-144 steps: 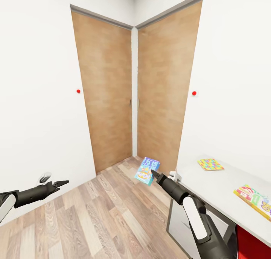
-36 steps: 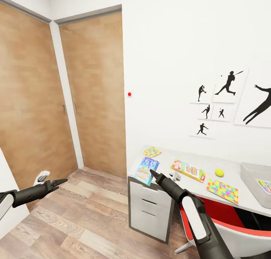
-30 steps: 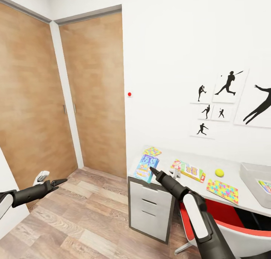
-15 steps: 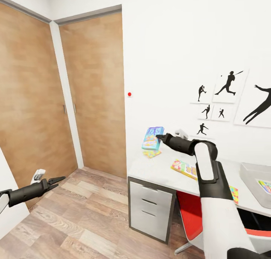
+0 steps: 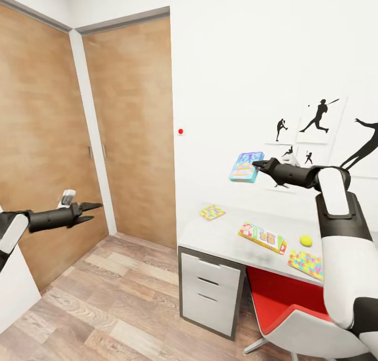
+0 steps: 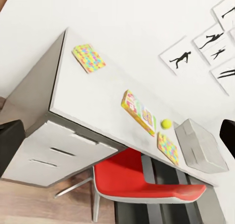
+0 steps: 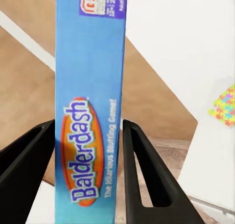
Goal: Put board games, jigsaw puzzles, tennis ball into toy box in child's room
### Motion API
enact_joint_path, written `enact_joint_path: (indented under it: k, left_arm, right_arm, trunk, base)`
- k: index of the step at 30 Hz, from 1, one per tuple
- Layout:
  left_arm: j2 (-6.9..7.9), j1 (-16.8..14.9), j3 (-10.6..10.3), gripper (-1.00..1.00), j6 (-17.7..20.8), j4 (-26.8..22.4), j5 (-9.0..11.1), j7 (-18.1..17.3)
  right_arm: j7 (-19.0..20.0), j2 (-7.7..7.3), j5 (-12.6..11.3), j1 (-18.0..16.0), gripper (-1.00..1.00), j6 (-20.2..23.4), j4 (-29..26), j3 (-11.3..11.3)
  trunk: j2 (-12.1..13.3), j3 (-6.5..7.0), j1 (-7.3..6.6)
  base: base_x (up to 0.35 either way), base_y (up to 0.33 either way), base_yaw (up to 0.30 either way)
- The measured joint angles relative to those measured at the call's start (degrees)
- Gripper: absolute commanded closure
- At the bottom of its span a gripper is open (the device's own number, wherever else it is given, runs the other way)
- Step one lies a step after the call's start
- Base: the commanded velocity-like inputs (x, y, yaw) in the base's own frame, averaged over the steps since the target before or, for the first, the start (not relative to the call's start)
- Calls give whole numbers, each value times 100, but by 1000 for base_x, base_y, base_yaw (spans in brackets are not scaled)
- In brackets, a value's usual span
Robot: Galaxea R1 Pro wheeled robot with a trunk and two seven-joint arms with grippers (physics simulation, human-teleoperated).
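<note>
Right arm: raised, elbow bent, forearm level; right pincer (image 5: 255,165) clamped on blue board game (image 5: 245,167), held high above the bench (image 5: 223,235).
Left arm: extended level toward the doors; left pincer (image 5: 93,210) fingers wide open, holding nothing.
On bench: two jigsaw puzzles (image 5: 212,212), SKIP-BO game (image 5: 262,237), tennis ball (image 5: 305,240), toy box (image 6: 200,146).

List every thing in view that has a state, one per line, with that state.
right gripper: shut on the blue board game, raised above the table
blue board game: held in the air, clear of the table
left gripper: holding nothing
SKIP-BO board game: lying flat on the table
jigsaw puzzles: flat on the table, apart
tennis ball: resting on the table
toy box: on the table
doors: shut
</note>
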Motion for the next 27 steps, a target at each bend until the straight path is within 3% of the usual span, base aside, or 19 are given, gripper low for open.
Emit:
enact_joint_path:
  k: [3,8,10,13,19,27]
  left_arm:
    - [-298,-257,-59,-100,140,-12,-5,384]
    - [-612,-398,-106,-100,206,-15,-2,625]
    - [-771,-483,-114,-100,217,-16,1,660]
    - [-893,-549,-117,-100,219,-15,-3,675]
    - [-955,-578,-119,-100,220,-14,-1,673]
    - [-989,-581,-119,-100,221,-25,1,673]
  right_arm:
    - [-5,-78,-368,-24,100,-2,76,56]
    - [-9,-191,-803,-17,100,0,136,105]
    - [-5,-344,-1209,-6,100,-1,147,117]
    - [-9,-587,-1752,-1,100,-2,155,156]
    - [-13,-992,-2035,7,100,1,156,175]
    - [-10,-1379,-2087,12,100,1,160,178]
  trunk:
    - [0,-1,0]
    - [0,-1,0]
    - [-1,0,0]
    - [-1,-5,0]
    - [-1,-40,0]
    - [2,-98,-1]
  base:
    - [0,0,0]
    - [0,0,0]
    - [0,0,0]
    - [0,0,-47]
    - [0,0,-127]
    - [0,0,-157]
